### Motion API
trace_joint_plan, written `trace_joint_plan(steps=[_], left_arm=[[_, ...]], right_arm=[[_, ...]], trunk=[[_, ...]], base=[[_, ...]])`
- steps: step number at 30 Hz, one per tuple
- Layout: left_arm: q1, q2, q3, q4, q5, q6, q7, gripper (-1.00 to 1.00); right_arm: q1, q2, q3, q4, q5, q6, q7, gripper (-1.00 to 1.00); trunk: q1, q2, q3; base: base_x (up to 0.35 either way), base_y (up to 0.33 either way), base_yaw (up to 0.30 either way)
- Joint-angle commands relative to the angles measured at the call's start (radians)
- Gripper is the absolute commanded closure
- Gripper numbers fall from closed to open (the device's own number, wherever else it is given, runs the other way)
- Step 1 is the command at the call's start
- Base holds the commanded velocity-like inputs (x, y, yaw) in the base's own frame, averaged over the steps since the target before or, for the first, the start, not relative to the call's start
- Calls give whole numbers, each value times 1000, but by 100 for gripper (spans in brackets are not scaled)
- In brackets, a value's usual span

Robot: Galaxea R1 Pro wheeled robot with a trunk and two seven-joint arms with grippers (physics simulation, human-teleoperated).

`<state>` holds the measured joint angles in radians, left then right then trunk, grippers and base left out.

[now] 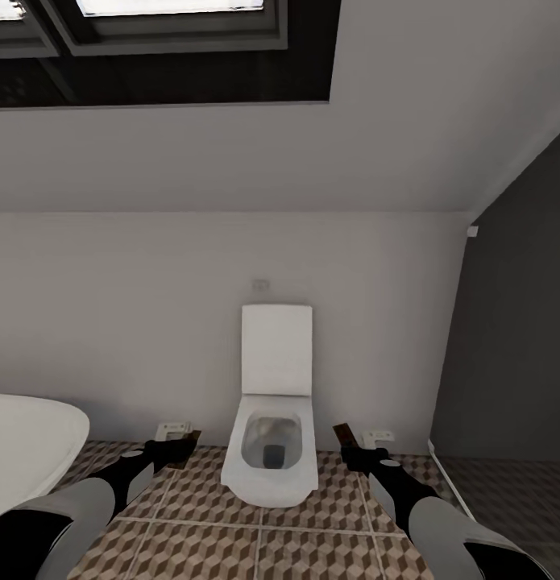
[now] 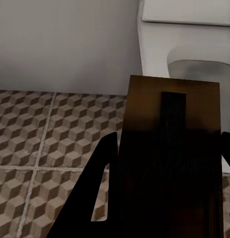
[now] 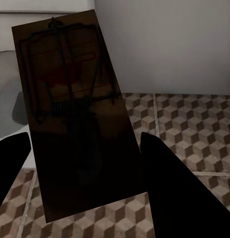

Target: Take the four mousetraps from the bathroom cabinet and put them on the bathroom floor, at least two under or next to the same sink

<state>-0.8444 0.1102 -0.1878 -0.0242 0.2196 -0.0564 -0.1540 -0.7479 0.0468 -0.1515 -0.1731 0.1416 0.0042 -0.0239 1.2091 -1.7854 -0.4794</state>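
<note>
A white toilet (image 1: 271, 427) stands against the pale wall, lid up, bowl facing the robot, on the cube-patterned floor (image 1: 255, 548). Both arms reach forward, one on each side of it. The left gripper (image 1: 176, 448) is just beside the toilet's left flank, above the tiles, and is clamped on a mousetrap (image 1: 189, 439); in the left wrist view that trap (image 2: 169, 148) is a brown board held between the dark fingers (image 2: 90, 198), its plain face toward the camera with a dark strip down the middle, and the toilet (image 2: 189, 44) sits right behind it. The right gripper (image 1: 356, 456) is just beside the toilet's right flank and is likewise closed on a second trap (image 1: 345, 436), which sticks up and forward from the fingers. In the right wrist view this trap (image 3: 75, 124) shows its wire side, with a spring coil and a bar over a faint reddish patch, tilted between the two black fingers (image 3: 179, 193), with tiled floor (image 3: 194, 129) and wall beyond. Left of the toilet, the rounded rim of a white tub (image 1: 30, 451) comes in at the edge of the head view. Small white parts of the grippers show either side of the toilet. A dark wall (image 1: 513, 338) rises well to the toilet's right, and a skylight (image 1: 151, 40) is set in the sloped ceiling above.
</note>
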Motion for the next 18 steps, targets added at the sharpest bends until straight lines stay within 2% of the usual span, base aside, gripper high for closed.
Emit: trace_joint_plan(steps=[1,4,10,18], left_arm=[[-1,0,-9,1,8,-4,-1,100],[-1,-1,-8,1,8,-4,-1,100],[-1,-2,-5,1,8,-2,0,100],[-1,-11,-3,1,7,0,1,100]], right_arm=[[0,1,-8,0,10,0,-2,100],[0,-3,-8,0,10,1,-3,100],[0,-37,-9,18,8,4,-7,100],[0,-58,-9,26,6,6,-11,100]], trunk=[[0,-1,-1],[0,-1,-1],[0,-1,-1],[0,-1,-1]], base=[[0,1,0],[0,0,0],[0,0,0],[0,0,0]])
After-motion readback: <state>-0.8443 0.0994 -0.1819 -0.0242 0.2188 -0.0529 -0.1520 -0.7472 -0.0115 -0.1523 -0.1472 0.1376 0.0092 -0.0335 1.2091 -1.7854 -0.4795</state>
